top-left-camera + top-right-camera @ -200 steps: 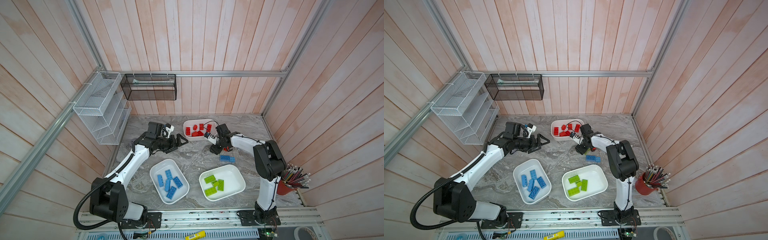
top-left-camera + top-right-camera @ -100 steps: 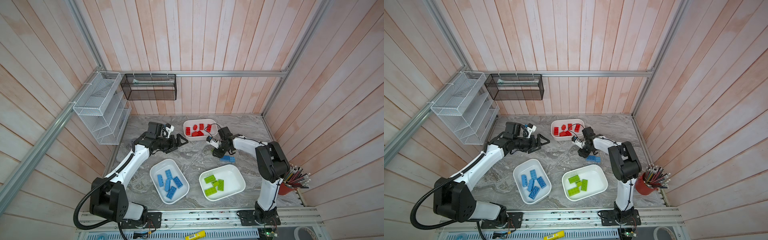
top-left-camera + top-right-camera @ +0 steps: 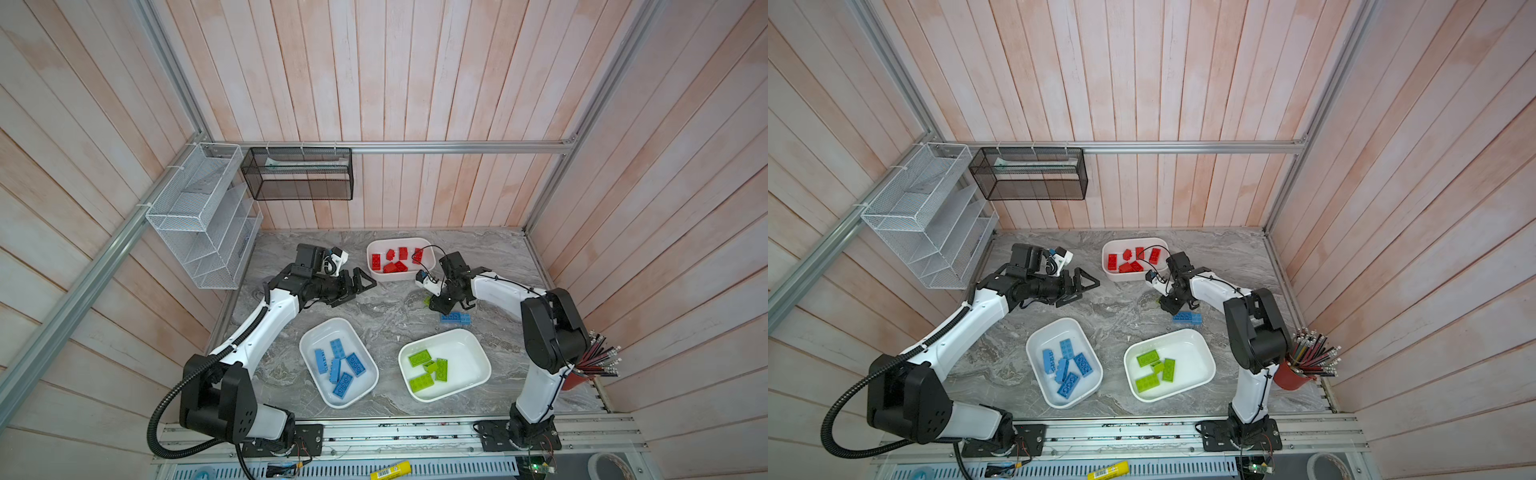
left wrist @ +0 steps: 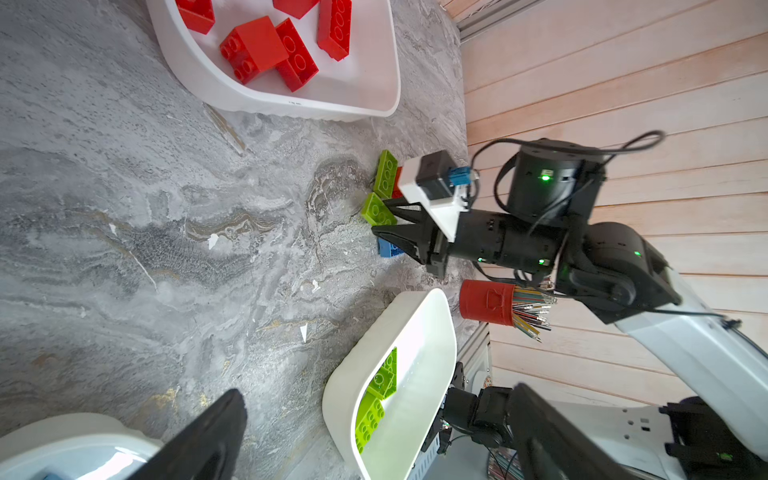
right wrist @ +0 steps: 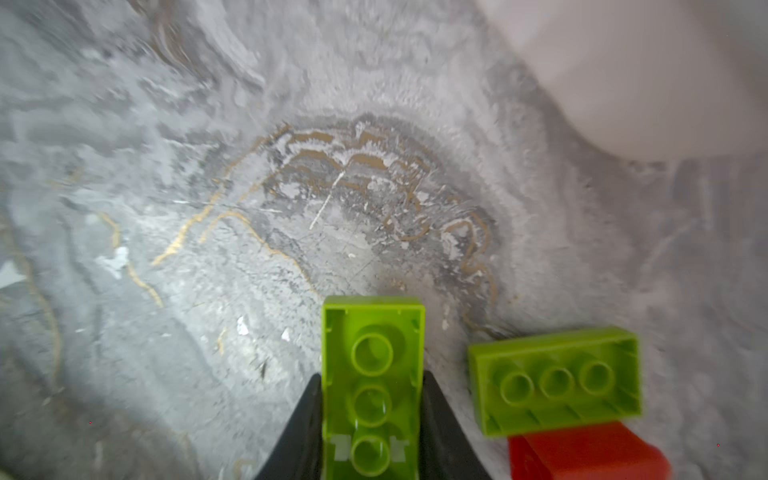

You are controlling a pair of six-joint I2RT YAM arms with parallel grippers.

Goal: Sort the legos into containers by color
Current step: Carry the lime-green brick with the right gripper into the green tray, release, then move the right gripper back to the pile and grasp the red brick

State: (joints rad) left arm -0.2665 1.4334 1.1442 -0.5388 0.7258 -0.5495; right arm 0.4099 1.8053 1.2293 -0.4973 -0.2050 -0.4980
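Gripping green brick (image 5: 372,382), right jaws; left jaws wide; tubs (image 3: 465,357) hold reds (image 3: 392,266), blues (image 3: 356,365), greens (image 3: 419,357).

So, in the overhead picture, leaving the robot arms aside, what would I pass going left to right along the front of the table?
tub of blue bricks → tub of green bricks → red cup of pencils
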